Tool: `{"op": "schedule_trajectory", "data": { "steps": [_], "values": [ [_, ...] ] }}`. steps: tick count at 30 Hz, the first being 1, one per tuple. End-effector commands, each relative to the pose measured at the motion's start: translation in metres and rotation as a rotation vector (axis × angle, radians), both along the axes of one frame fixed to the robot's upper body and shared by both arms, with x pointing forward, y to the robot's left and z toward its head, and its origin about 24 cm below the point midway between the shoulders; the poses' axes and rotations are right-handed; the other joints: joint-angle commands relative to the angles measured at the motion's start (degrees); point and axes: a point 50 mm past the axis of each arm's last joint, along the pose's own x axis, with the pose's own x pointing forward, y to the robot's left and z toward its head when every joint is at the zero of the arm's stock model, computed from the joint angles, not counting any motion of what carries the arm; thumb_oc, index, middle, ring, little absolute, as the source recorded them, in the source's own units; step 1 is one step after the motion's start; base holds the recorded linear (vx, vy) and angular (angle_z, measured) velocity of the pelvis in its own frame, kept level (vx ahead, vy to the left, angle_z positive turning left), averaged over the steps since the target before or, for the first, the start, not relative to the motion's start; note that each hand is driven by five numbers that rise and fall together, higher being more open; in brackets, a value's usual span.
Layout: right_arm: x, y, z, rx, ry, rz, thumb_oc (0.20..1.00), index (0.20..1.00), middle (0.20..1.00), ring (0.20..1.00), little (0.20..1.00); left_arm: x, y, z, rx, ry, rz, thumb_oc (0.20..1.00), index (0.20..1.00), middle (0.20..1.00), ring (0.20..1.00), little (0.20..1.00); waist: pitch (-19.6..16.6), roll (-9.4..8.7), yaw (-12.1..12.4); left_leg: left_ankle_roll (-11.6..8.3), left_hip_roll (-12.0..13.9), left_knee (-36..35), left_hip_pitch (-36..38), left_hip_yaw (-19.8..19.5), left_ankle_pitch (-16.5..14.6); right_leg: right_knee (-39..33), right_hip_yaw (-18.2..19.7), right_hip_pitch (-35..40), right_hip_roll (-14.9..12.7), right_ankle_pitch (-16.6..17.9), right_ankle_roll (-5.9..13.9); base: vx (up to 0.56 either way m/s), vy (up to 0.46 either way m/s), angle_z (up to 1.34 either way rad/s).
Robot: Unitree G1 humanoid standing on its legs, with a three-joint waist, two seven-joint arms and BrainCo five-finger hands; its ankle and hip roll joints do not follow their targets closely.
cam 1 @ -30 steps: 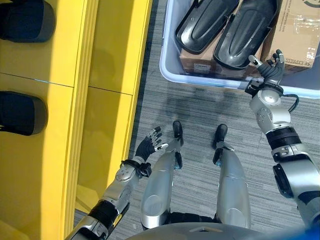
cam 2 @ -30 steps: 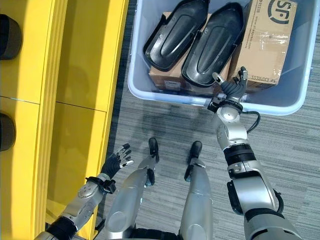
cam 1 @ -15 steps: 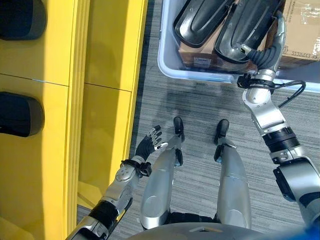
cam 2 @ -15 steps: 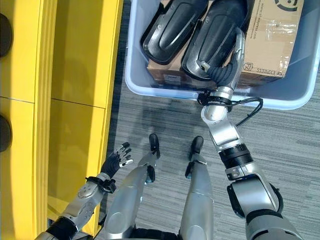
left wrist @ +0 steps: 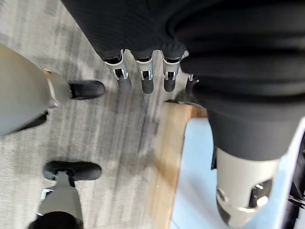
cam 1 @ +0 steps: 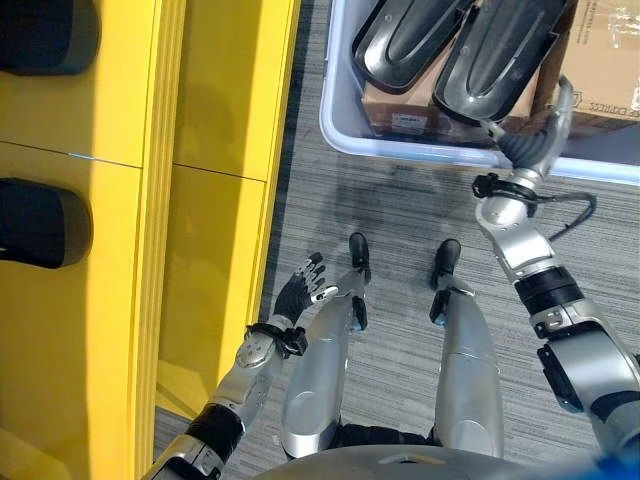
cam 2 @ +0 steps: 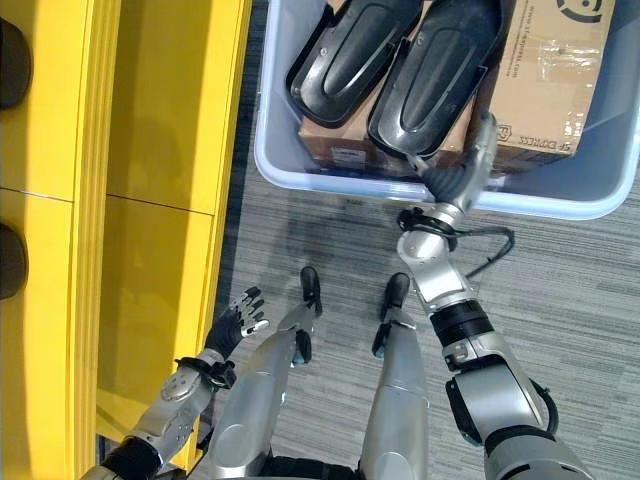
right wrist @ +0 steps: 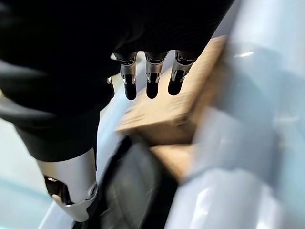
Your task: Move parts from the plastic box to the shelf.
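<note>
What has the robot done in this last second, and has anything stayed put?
The right hand reached from the near rim of the plastic box in over the right-hand black part, then drew back to its near end, fingers straight, holding nothing yet. The left hand stayed open by the yellow shelf. Both black parts and the cardboard boxes lie as before.

one plastic box (cam 2: pixel 300 168), two black parts (cam 2: pixel 350 50) inside it on what look like two cardboard boxes (cam 2: pixel 545 70), two more dark parts (cam 1: pixel 40 222) on one yellow shelf (cam 1: pixel 200 150).
</note>
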Motion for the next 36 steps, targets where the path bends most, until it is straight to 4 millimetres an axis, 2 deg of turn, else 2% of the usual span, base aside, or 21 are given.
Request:
{"op": "schedule_trajectory", "data": {
  "steps": [1, 8, 15, 16, 17, 22, 23, 24, 29, 36],
  "values": [
    [-0.006, 0.002, 0.047, -0.118, -0.191, 0.037, 1.000, 1.000, 1.000, 1.000, 1.000, -0.009, 0.000, 0.002, -0.025, -0.015, 0.000, 1.000, 1.000, 1.000, 1.000, 1.000, -0.94, 2.32, 0.70, -1.31, -0.37, 5.58, -3.48, -4.29, -6.64, 4.40, 1.30, 2.74, 0.13, -7.25, 1.17, 0.01, -0.005, 0.04],
    [0.004, -0.003, 0.056, -0.072, -0.130, 0.052, 1.000, 1.000, 1.000, 1.000, 1.000, -0.010, 0.003, 0.002, -0.022, -0.009, -0.015, 1.000, 1.000, 1.000, 1.000, 1.000, -0.94, 2.86, 1.65, -1.42, -0.55, 6.13, -4.69, -4.49, -6.63, 5.77, 0.81, 1.46, 0.28, -7.98, 0.69, 0.01, -0.008, 0.03],
    [0.005, -0.010, 0.063, -0.140, -0.171, -0.024, 1.000, 1.000, 1.000, 1.000, 1.000, -0.010, 0.004, 0.001, -0.021, -0.008, -0.009, 1.000, 1.000, 1.000, 1.000, 1.000, -0.94, 3.22, 2.10, -1.35, -0.46, 6.93, -5.60, -4.62, -6.92, 6.84, 0.60, 0.61, 0.26, -8.48, 0.47, 0.01, -0.010, 0.03],
    [-0.001, -0.009, 0.075, -0.207, -0.279, -0.058, 1.000, 1.000, 1.000, 1.000, 1.000, -0.011, 0.005, 0.001, -0.022, -0.010, -0.007, 1.000, 1.000, 1.000, 1.000, 1.000, -0.94, 3.27, 2.15, -1.35, -0.42, 7.27, -6.01, -4.76, -6.98, 7.55, 0.48, 0.10, 0.30, -8.67, 0.48, 0.01, 0.058, 0.01],
    [-0.030, 0.023, 0.110, -0.460, -0.552, -0.007, 1.000, 1.000, 1.000, 1.000, 1.000, -0.017, 0.006, -0.004, -0.034, -0.003, 0.003, 1.000, 1.000, 1.000, 1.000, 1.000, -0.94, 3.58, 1.65, -1.54, -0.60, 6.66, -5.62, -4.37, -6.61, 7.38, 0.82, -0.12, 0.28, -8.59, 0.70, 0.01, 0.059, 0.01],
    [-0.035, 0.030, 0.111, -0.492, -0.564, -0.001, 1.000, 1.000, 1.000, 1.000, 1.000, -0.018, 0.006, -0.004, -0.037, -0.002, 0.006, 1.000, 1.000, 1.000, 1.000, 1.000, -0.94, 3.55, 1.58, -1.57, -0.59, 6.62, -5.63, -4.20, -6.51, 7.36, 0.91, -0.19, 0.26, -8.56, 0.69, 0.00, 0.015, -0.01],
    [-0.039, 0.047, 0.109, -0.537, -0.549, 0.021, 1.000, 1.000, 1.000, 1.000, 1.000, -0.019, 0.006, -0.004, -0.044, -0.009, 0.012, 1.000, 1.000, 1.000, 1.000, 1.000, -0.94, 3.54, 1.59, -1.51, -0.48, 6.72, -5.70, -3.96, -6.46, 7.64, 1.17, -0.47, 0.23, -8.57, 0.62, 0.00, 0.000, 0.00],
    [-0.034, 0.046, 0.100, -0.449, -0.468, 0.037, 1.000, 1.000, 1.000, 1.000, 1.000, -0.021, 0.008, -0.005, -0.049, -0.002, 0.004, 1.000, 1.000, 1.000, 1.000, 1.000, -0.94, 3.46, 1.56, -1.47, -0.52, 7.07, -5.82, -3.97, -6.57, 7.95, 1.29, -0.49, 0.16, -8.77, 0.42, 0.00, 0.000, 0.00],
    [-0.013, 0.027, 0.073, -0.217, -0.281, 0.091, 1.000, 1.000, 1.000, 1.000, 1.000, -0.018, 0.011, -0.003, -0.043, -0.013, 0.009, 1.000, 1.000, 1.000, 1.000, 1.000, -0.94, 3.43, 1.96, -1.30, -0.70, 7.75, -6.65, -4.52, -6.94, 8.77, 1.05, -0.85, 0.08, -9.24, 0.20, 0.01, -0.052, 0.04],
    [0.001, 0.013, 0.074, -0.222, -0.213, 0.090, 1.000, 1.000, 1.000, 1.000, 1.000, -0.018, 0.011, -0.005, -0.011, -0.001, -0.020, 1.000, 1.000, 1.000, 1.000, 1.000, -0.94, 3.74, 2.77, -1.17, -0.91, 8.91, -8.08, -5.05, -7.27, 10.27, 0.48, -2.10, 0.18, -9.74, -0.14, 0.01, -0.039, 0.03]
  ]
}}
